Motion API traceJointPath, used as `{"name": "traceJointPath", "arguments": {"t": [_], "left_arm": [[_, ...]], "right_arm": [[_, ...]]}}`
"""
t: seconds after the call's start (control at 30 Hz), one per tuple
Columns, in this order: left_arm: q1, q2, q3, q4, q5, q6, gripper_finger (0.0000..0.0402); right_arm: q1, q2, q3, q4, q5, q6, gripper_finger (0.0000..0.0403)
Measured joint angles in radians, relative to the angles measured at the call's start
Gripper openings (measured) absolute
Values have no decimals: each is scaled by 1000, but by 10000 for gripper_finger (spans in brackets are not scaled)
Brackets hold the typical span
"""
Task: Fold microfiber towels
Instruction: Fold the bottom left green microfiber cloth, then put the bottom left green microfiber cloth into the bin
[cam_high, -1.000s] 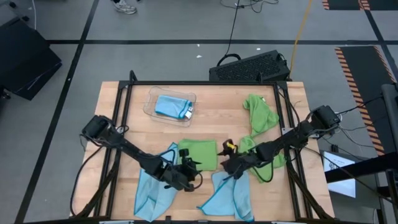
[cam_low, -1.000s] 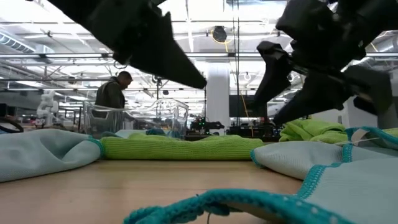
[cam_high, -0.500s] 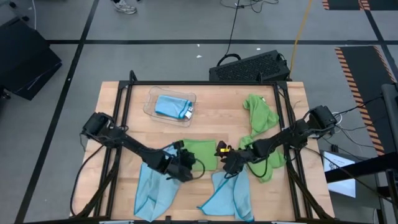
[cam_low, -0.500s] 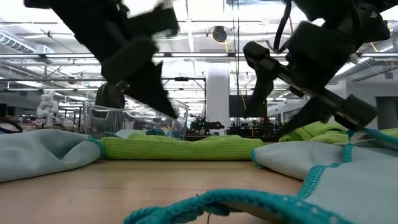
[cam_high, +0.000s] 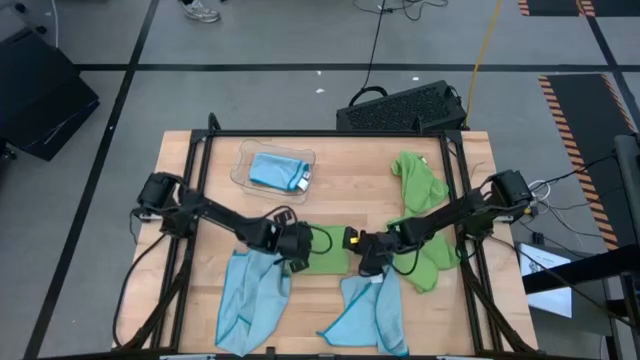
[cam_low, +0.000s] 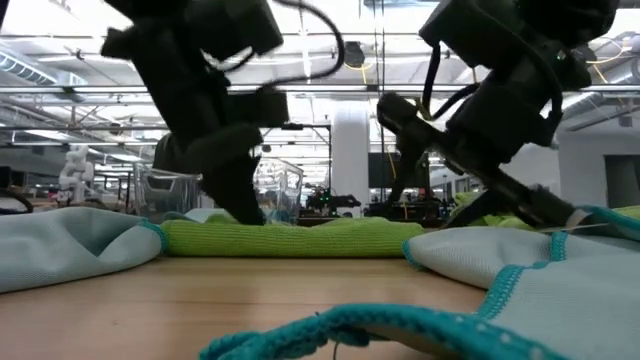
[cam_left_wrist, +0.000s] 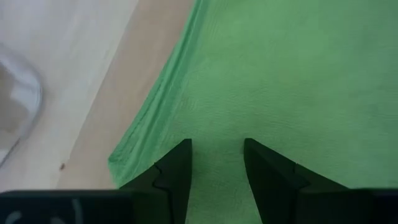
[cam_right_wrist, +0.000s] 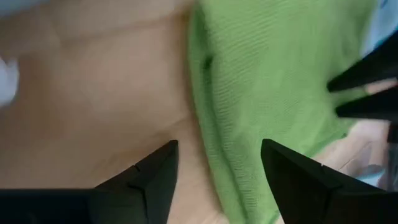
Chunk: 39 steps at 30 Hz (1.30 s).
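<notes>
Folded green towel (cam_high: 324, 249) at table middle – left gripper (cam_high: 297, 255) and right gripper (cam_high: 366, 259) at its two ends, both parted, empty. Blue towel (cam_high: 277, 172) done (in tray (cam_high: 240, 172)). Others near green towel – unfolded.

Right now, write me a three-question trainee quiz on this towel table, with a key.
1. True or false: the clear tray holds a green towel.
2. Multiple choice: both grippers are over which cloth? A) the folded green towel at the middle of the table B) the blue towel at the front left C) the crumpled green towel at the back right
3. Fill in: the left gripper and the right gripper both have their fingers ____.

Key:
1. False; the towel in the tray is blue.
2. A
3. open
</notes>
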Motion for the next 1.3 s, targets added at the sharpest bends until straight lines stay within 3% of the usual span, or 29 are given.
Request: {"name": "traceJointPath", "arguments": {"t": [0.2,0.53,0.67,0.93,1.1,1.3], "left_arm": [[31,-6,-82,113,23,28,142],[35,-4,-155,268,24,79,92],[34,-3,-160,271,25,80,83],[35,-18,-162,289,22,128,81],[27,-105,-149,276,-8,212,82],[-48,-226,-147,329,-126,326,89]], "right_arm": [[-4,61,4,101,-18,-92,221],[-17,126,2,268,-74,-117,215],[-16,129,0,304,-80,-100,168],[-28,130,0,329,-83,67,13],[-45,97,-4,318,-83,214,14],[-84,-5,-3,323,-84,427,6]]}}
